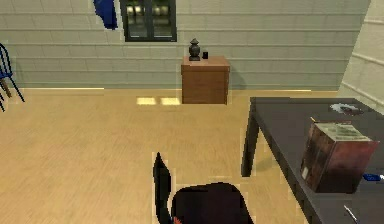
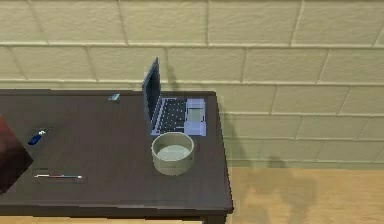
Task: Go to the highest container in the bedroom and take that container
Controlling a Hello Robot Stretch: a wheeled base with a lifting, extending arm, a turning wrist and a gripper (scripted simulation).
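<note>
Desk, seats and wall fittings about the room.
In the forward view: dark window [image 1: 148, 20] at top centre of the pale plank wall, small wooden cabinet [image 1: 205, 82] below and right of it against that wall, blue chair [image 1: 8, 70] at the left edge, dark table [image 1: 290, 120] running off the right edge, dark chair [image 1: 200, 200] at the bottom edge just left of the table. In the arm side view: laptop [image 2: 170, 105] at centre, lid raised, screen facing right; thin pen [image 2: 58, 177] lying at lower left; small blue item [image 2: 37, 137] above it; block wall [image 2: 280, 60] behind.
</note>
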